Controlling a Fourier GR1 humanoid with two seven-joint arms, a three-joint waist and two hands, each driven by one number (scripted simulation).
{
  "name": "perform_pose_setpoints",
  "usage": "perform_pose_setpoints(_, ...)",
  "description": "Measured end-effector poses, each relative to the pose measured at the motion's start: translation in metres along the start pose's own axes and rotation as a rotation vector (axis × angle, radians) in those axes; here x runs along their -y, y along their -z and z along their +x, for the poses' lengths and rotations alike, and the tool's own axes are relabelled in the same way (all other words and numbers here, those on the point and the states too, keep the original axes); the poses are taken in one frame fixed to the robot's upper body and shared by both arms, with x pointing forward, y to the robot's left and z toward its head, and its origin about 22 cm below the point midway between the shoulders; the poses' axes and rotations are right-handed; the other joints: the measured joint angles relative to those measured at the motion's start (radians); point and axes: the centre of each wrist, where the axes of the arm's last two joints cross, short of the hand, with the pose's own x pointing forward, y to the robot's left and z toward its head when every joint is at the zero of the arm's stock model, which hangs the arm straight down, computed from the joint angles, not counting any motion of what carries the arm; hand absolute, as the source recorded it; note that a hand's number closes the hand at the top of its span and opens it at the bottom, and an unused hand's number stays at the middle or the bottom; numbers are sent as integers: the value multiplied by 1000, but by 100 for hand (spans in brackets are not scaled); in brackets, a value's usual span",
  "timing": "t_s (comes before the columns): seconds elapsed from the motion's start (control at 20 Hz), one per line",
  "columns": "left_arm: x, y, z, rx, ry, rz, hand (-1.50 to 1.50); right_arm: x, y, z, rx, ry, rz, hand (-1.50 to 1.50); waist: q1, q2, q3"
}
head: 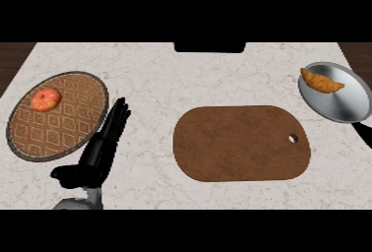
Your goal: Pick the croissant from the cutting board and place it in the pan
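Head view: the croissant (322, 81) already lies in the pan (341, 101), at its upper left, close against the rim. The cutting board (240, 142) sits bare mid-desk. The left hand (109, 129) rests with straight fingers pressed together, holding nothing, just right of a woven plate (69, 135) carrying an orange-red fruit (46, 99).

As I judge it, little is left to go wrong; the croissant sits so near the rim that a nudge to the pan could tip it onto the desk (167, 74).

The right hand is out of view. The pan's right side and its dark handle are cut off at the frame's edge.
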Motion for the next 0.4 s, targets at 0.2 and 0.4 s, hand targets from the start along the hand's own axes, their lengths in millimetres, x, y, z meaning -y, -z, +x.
perform_pose_setpoints(0.2, 1, -1, -1, 5, 2, 2, 0, -1, -2, -2, 2, -24, 7, -150, -1, -1, 0)
perform_pose_setpoints(0.4, 1, 0, -4, 10, 4, -2, 0, -4, 3, 1, 22, -60, -11, -150, -1, -1, -1)
